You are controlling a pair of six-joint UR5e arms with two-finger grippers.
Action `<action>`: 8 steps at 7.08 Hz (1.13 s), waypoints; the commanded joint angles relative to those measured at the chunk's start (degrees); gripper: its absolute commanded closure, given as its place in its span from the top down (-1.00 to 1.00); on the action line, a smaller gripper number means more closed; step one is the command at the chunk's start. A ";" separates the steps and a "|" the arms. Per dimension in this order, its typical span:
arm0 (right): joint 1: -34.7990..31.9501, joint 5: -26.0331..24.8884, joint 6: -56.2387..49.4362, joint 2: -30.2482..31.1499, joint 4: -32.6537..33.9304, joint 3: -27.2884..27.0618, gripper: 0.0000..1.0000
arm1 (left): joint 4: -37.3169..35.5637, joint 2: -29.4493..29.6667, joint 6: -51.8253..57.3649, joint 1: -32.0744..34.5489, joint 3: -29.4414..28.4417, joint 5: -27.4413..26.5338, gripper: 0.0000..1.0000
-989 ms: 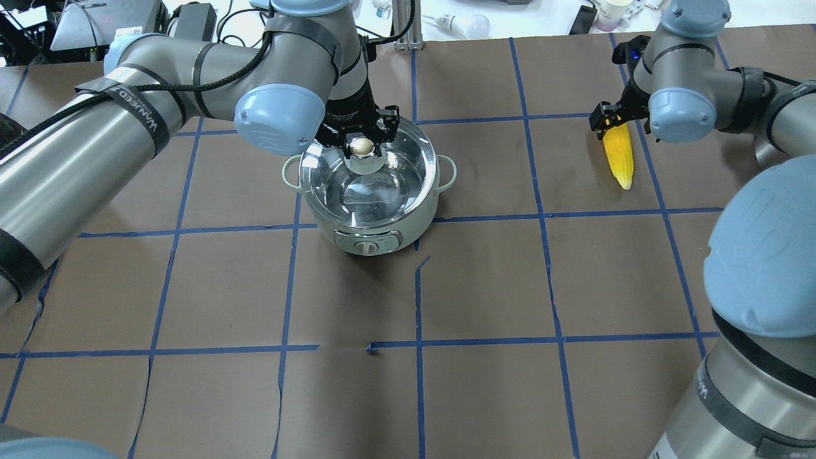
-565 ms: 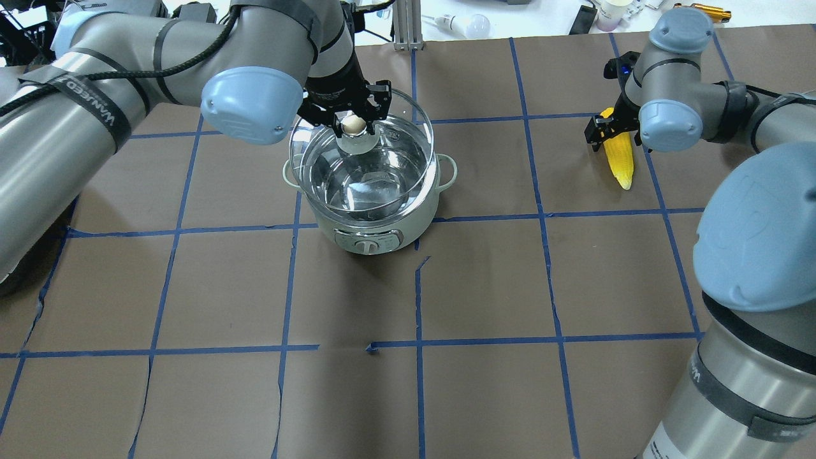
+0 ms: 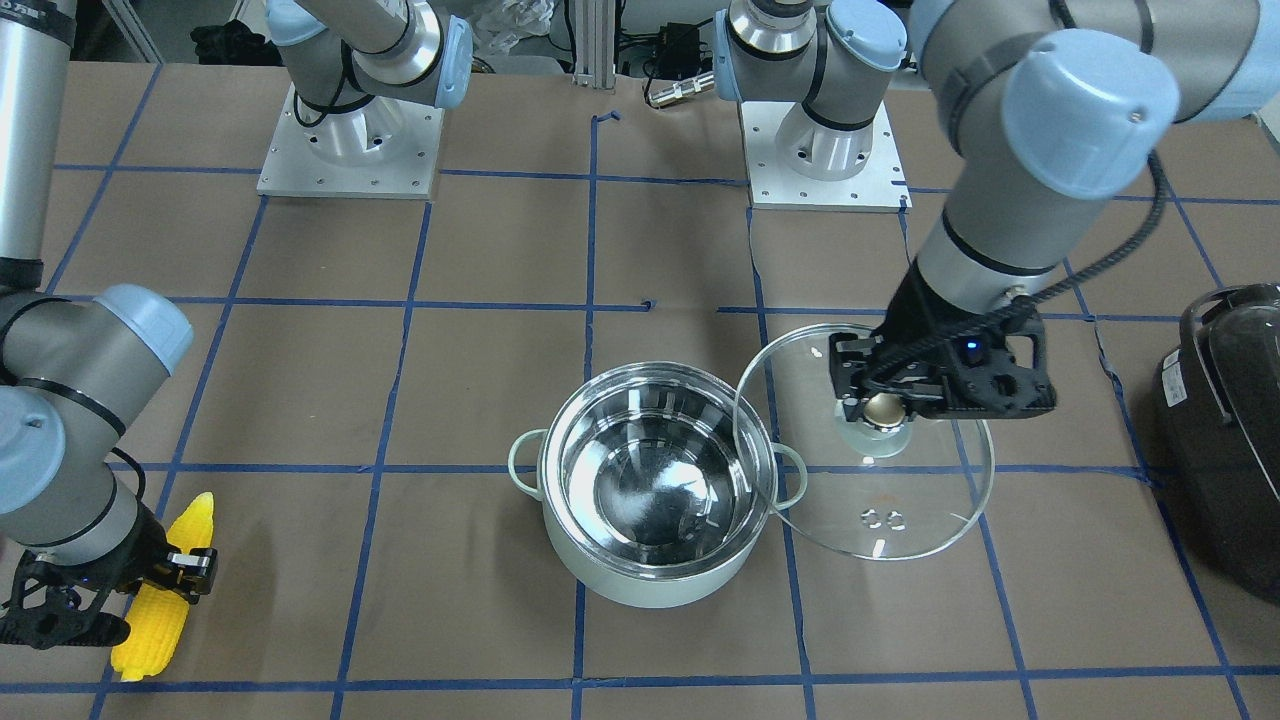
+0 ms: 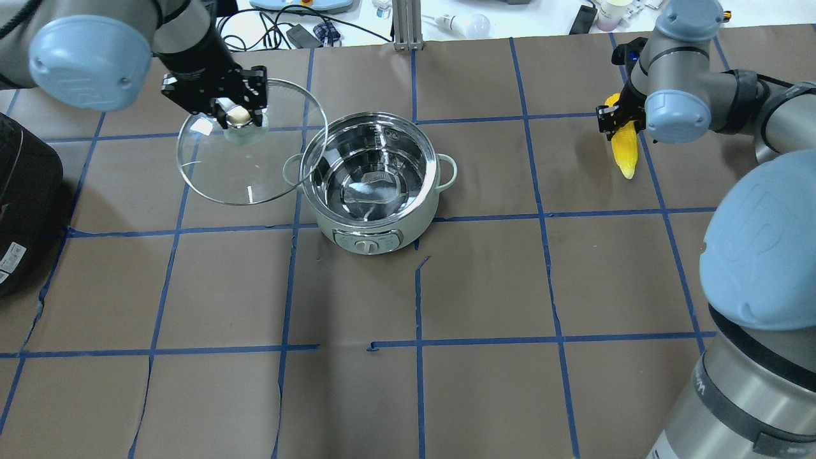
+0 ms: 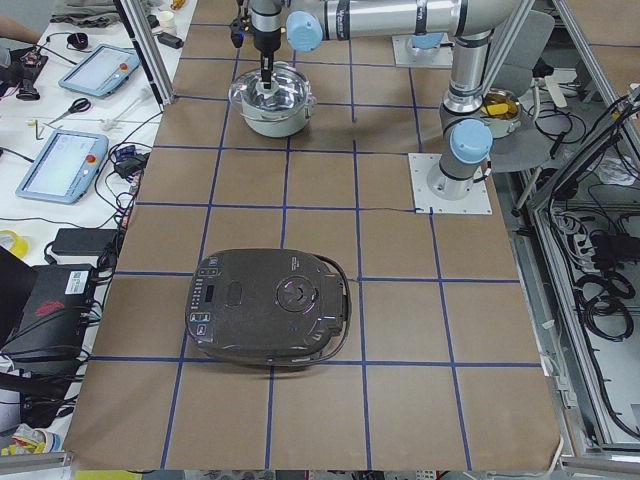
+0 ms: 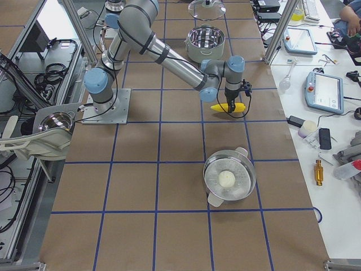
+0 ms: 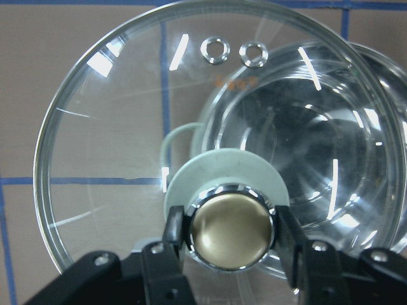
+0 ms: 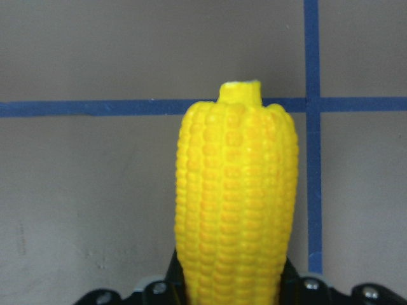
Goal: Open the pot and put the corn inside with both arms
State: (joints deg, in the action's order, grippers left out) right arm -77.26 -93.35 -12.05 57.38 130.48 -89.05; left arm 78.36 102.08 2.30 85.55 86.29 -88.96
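The mint-green pot (image 4: 421,217) stands open near the table's middle, its steel inside empty; it also shows in the front view (image 3: 650,585). My left gripper (image 4: 238,116) is shut on the gold knob (image 7: 232,227) of the glass lid (image 4: 217,178) and holds the lid tilted, to the left of the pot, its edge overlapping the pot's rim. My right gripper (image 4: 615,121) is shut on the middle of the yellow corn (image 4: 626,153) at the far right. The corn (image 8: 235,210) points away from the wrist, low over the table.
A large black appliance (image 4: 19,210) sits at the table's left edge, close to the lid. A steel steamer pan with a white ball (image 6: 228,179) sits on the table at the robot's right end. The arm bases (image 3: 350,150) stand on the robot's side of the table.
My left gripper has lifted the lid off the pot and carried it to the left, leaving the pot open. My right gripper has closed on the corn.
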 commanded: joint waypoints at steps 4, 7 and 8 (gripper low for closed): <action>-27.27 -3.50 20.04 5.92 -23.47 17.80 -1.00 | -11.01 3.47 21.78 -18.14 13.53 -0.07 -1.00; -40.30 -3.41 30.57 -2.77 -24.14 25.67 -1.00 | -15.08 5.67 22.05 -18.40 15.23 -0.25 -1.00; -42.08 -3.24 30.34 -4.01 -24.05 25.42 -1.00 | -15.43 6.55 22.48 -19.71 15.31 -0.25 -1.00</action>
State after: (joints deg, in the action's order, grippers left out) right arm -115.80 -96.75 16.57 55.79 106.31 -64.18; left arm 63.54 107.69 24.38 66.92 101.43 -89.13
